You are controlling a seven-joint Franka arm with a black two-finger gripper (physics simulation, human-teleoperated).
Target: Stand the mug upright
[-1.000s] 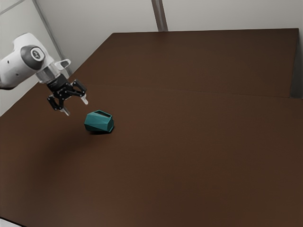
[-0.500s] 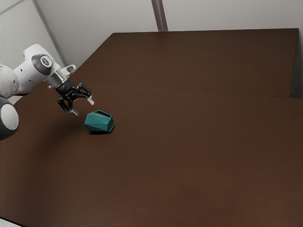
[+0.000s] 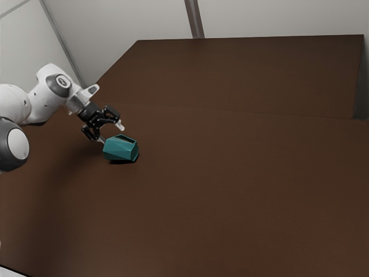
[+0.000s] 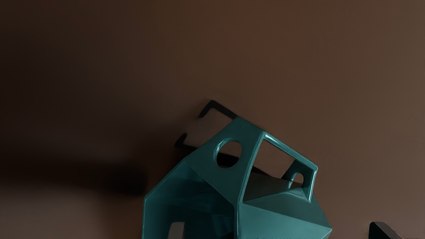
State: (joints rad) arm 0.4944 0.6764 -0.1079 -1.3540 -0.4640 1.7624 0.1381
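Note:
The faceted teal mug (image 3: 120, 149) lies on its side on the brown table in the exterior view. Its angular, slotted handle is uppermost there. Just off its end toward the exterior view's left, the black gripper (image 3: 112, 133) reaches down with its fingers wide apart. In the wrist view the mug (image 4: 282, 212) turns its hollow mouth toward the hand, and its handle loop has round holes. My gripper (image 4: 279, 232) is open, one dark fingertip standing beside the mug. A pale shape overlaps the mug's hollow; whether it is the other fingertip, I cannot tell.
The brown tabletop (image 3: 230, 184) stretches from the mug toward the exterior view's right. Pale walls (image 3: 277, 17) stand behind it. Dark shadows fall on the table around the mug in the wrist view.
The arm has come down and toward the exterior view's right, bringing the open gripper close to the mug. The mug has not moved.

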